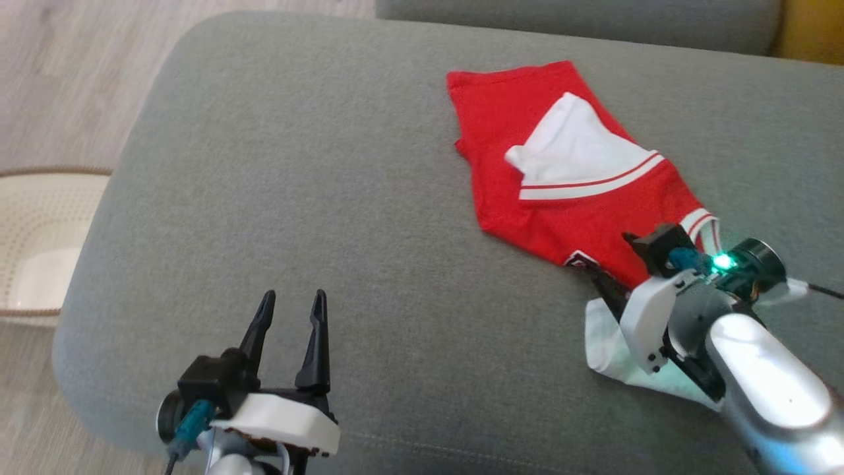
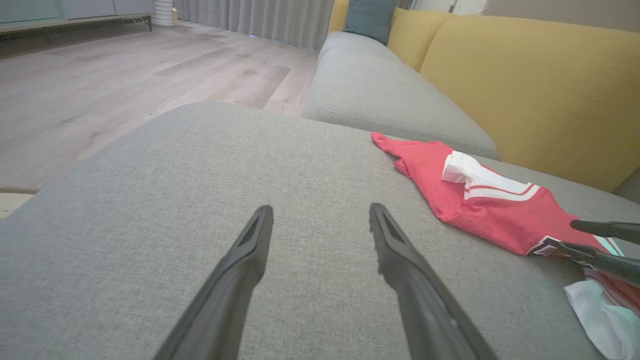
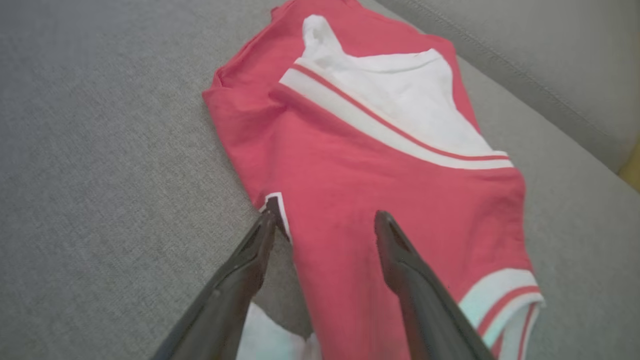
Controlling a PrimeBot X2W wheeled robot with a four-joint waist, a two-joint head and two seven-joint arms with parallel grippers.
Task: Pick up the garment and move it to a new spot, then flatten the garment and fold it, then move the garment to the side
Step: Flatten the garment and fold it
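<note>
A red garment (image 1: 521, 119) with white panels and striped trim lies crumpled on the right half of a grey cushion (image 1: 297, 165). Its white end (image 1: 603, 349) trails under my right wrist. My right gripper (image 1: 610, 280) stands open over the garment's near edge. In the right wrist view the red cloth (image 3: 375, 165) lies between and under the spread fingers of that gripper (image 3: 326, 216). My left gripper (image 1: 293, 297) is open over bare cushion at the lower left, well clear of the garment (image 2: 490, 210). The left wrist view shows its own fingers (image 2: 320, 210) apart and the right gripper (image 2: 567, 235) at the right edge.
A pale woven basket (image 1: 39, 251) stands on the wooden floor (image 1: 79, 66) beyond the cushion's left edge. A second grey seat (image 2: 380, 95) and a yellow backrest (image 2: 525, 90) lie behind the garment. A teal pillow (image 2: 370, 17) sits far back.
</note>
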